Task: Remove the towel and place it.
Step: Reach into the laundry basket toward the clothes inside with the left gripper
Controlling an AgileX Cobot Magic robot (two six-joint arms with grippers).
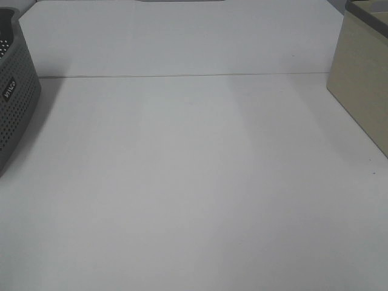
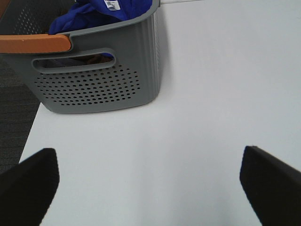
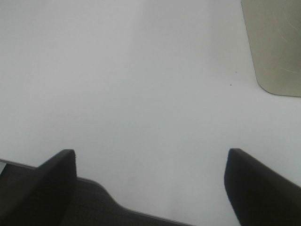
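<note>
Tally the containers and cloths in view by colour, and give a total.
Grey: 1, the perforated basket
Beige: 1, the box
Blue: 1, the towel, bunched inside the basket
Total: 3

the high camera looks steeply down on the white table (image 1: 194,182), with the grey basket (image 1: 15,91) at frame left and the beige box (image 1: 364,79) at frame right, while the low left wrist view shares the basket and the right wrist view the box.
</note>
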